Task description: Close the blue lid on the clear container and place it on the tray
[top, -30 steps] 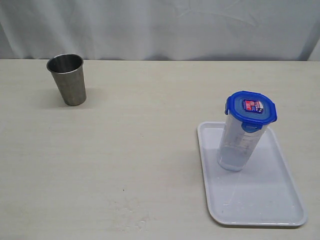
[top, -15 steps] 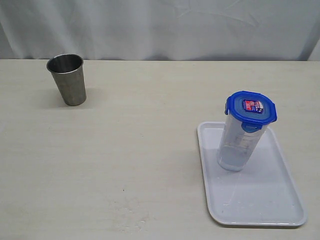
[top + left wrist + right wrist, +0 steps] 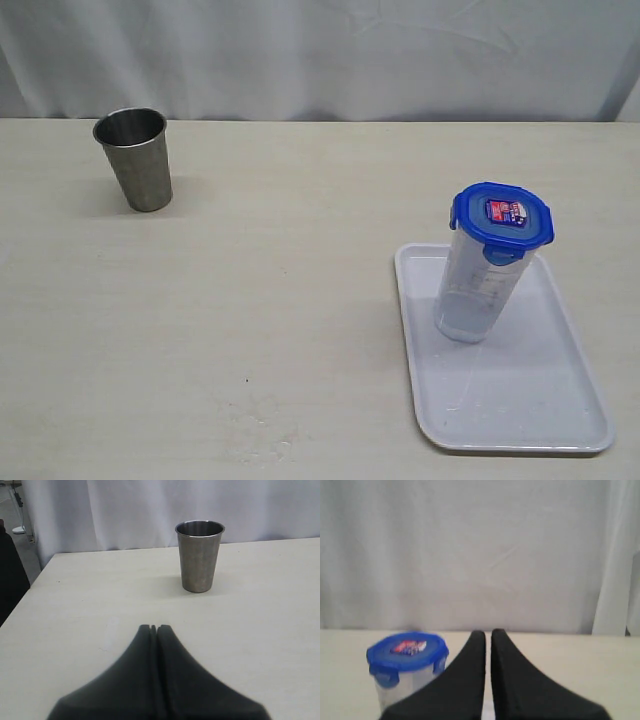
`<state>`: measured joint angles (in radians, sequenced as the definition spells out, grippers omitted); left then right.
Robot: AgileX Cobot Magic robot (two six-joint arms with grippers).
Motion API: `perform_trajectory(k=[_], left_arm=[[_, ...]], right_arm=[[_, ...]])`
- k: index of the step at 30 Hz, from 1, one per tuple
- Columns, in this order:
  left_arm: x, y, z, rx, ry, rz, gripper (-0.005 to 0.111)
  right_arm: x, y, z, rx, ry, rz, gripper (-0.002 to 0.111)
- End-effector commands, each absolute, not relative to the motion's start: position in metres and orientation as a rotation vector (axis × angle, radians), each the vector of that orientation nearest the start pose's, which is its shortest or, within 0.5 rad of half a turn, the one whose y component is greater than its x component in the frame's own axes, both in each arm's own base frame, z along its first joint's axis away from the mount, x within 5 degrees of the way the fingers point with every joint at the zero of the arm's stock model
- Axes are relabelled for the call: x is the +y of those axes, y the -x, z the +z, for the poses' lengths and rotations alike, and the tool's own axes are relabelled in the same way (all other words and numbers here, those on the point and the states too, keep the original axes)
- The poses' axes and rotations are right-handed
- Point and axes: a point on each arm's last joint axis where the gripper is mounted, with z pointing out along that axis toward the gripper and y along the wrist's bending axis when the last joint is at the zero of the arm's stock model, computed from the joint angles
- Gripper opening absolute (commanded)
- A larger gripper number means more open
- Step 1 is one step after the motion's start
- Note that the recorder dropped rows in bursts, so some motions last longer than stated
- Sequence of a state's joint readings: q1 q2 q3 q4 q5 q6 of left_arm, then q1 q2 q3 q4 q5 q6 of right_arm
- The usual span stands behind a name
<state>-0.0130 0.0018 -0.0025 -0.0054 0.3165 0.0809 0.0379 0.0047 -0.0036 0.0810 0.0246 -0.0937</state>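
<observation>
Since the lid (image 3: 501,215) already sits on the container (image 3: 478,290), which stands upright on the tray (image 3: 520,400) at about four o'clock on the counter (image 3: 280,320), you seem finished. Its red-and-white label is too small to read. Your left hand (image 3: 153,628) and right hand (image 3: 488,632) are both clenched, empty. A steel cup (image 3: 135,158) stands at ten o'clock.

Only the fingers show, in the wrist views. The left gripper (image 3: 154,628) has matte black fingers (image 3: 137,680), broad at the base, tapering to narrow blunt tips. The right gripper (image 3: 488,632) has matching smooth black fingers (image 3: 520,685).
</observation>
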Motion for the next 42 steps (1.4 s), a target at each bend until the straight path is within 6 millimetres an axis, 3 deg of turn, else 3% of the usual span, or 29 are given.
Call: perform_trajectory(k=[1, 3, 42], left_arm=[[-0.0009, -0.0542, 0.1852, 1.791, -0.080, 0.043, 0.000], [-0.0009, -0.0542, 0.1852, 1.791, -0.080, 0.043, 0.000], [-0.0009, -0.0542, 0.1852, 1.791, -0.078, 0.041, 0.000]], right_arm=[[0.0032, -0.0549, 0.1891, 1.748, 0.070, 0.014, 0.004], [0.0027, -0.0534, 0.1820, 1.829, 0.051, 0.024, 0.004], [0.0026, -0.0535, 0.1823, 1.825, 0.044, 0.027, 0.004]])
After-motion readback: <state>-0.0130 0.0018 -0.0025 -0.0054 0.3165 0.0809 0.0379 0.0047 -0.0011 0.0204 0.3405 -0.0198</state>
